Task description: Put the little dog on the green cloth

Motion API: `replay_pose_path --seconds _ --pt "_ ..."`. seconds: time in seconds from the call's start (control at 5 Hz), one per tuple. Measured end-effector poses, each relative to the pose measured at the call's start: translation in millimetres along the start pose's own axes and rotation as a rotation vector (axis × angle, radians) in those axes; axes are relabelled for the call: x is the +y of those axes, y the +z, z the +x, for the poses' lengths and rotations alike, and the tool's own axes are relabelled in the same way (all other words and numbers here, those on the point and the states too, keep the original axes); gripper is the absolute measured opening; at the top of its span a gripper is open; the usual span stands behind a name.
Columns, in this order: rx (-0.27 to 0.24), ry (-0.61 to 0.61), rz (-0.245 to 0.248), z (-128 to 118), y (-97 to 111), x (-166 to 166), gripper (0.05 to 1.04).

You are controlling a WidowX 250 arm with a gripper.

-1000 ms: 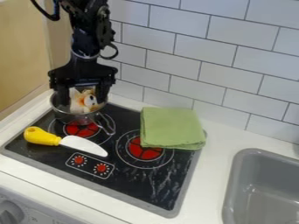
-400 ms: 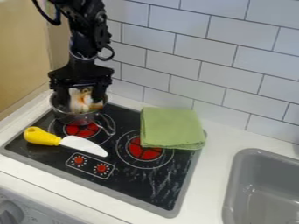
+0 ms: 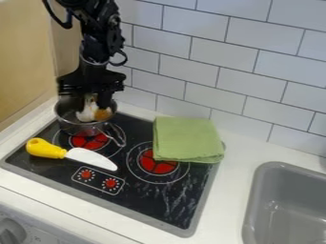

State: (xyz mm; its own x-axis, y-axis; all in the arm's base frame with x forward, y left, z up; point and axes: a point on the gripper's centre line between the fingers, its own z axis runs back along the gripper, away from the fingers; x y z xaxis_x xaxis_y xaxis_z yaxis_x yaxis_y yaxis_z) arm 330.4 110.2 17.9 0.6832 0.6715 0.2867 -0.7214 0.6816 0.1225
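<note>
The black gripper [image 3: 91,102] has its jaws clamped on the little dog [image 3: 86,113] inside the metal pot [image 3: 81,129], whose wall rings them, its handle [image 3: 115,136] slanting out toward the viewer. Nearer the viewer than the jaws lies a yellow-handled knife [image 3: 70,154], and to their right in view the green cloth [image 3: 186,139]; the dog's long axis looks roughly upright, its facing unclear.

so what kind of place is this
Most likely a toy or mock-up kitchen: there's a stovetop with red burner rings and small dials, a metal pot on it, and a grey sink set into the white counter.
</note>
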Motion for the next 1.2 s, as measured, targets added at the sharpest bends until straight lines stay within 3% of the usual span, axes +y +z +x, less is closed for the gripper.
replay_pose_path --seconds 0.2,0.8,1.0,1.2 --pt "-0.009 0.007 0.015 3 0 0 0.340" --pt "-0.019 0.004 0.010 -4 5 0 0.094" --pt "-0.021 -0.010 0.022 -12 15 3 0.071" --pt "-0.069 -0.029 -0.002 -12 35 -2 0.064"
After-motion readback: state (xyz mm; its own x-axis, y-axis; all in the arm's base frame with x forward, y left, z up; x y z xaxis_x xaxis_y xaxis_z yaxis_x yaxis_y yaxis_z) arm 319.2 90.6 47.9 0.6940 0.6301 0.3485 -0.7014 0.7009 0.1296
